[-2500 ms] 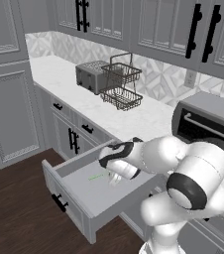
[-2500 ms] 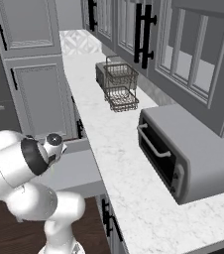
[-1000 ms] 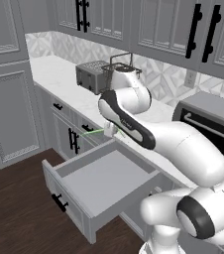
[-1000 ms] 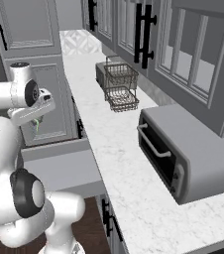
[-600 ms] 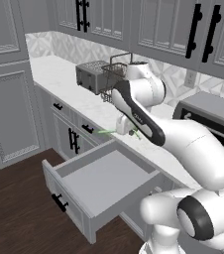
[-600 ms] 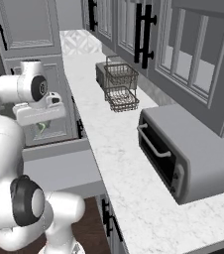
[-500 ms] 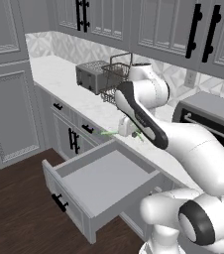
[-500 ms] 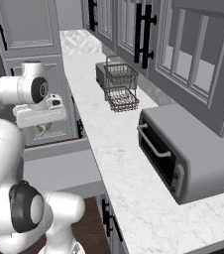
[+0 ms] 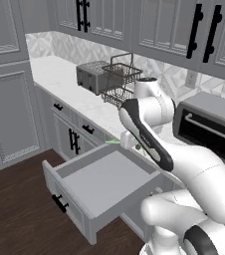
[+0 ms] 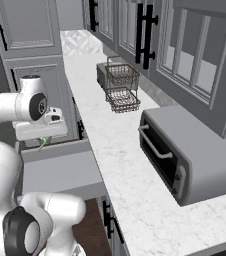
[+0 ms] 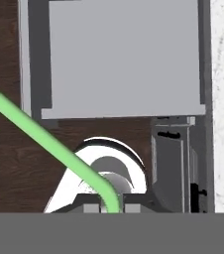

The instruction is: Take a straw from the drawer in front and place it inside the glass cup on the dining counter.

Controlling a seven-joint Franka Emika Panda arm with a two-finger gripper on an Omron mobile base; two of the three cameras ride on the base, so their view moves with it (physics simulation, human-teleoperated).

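Item: thin bright-green straw. Pinched at one end in the two-finger tool, whose tips are closed on it; the rest slants away from the tips across the hand view. Held high over the floor on the robot's side of the wide shallow grey drawer, out from the marble desk edge.

Item: drawer. Pulled out, plain grey inside bare.

Item: tool. Raised beside the drawer on the white arm, straw poking out away from the cabinet side.

Item: wire rack, grey toaster and toaster oven, all on the desk beyond the drawer.

Handling note, as judgement: the step is carrying the straw off to the glass cup. Keep the pinch firm, since the straw is slim and gripped only at its end. Swing the free length wide of the desk edge and cabinet fronts. Turn it near upright before lowering into the cup.
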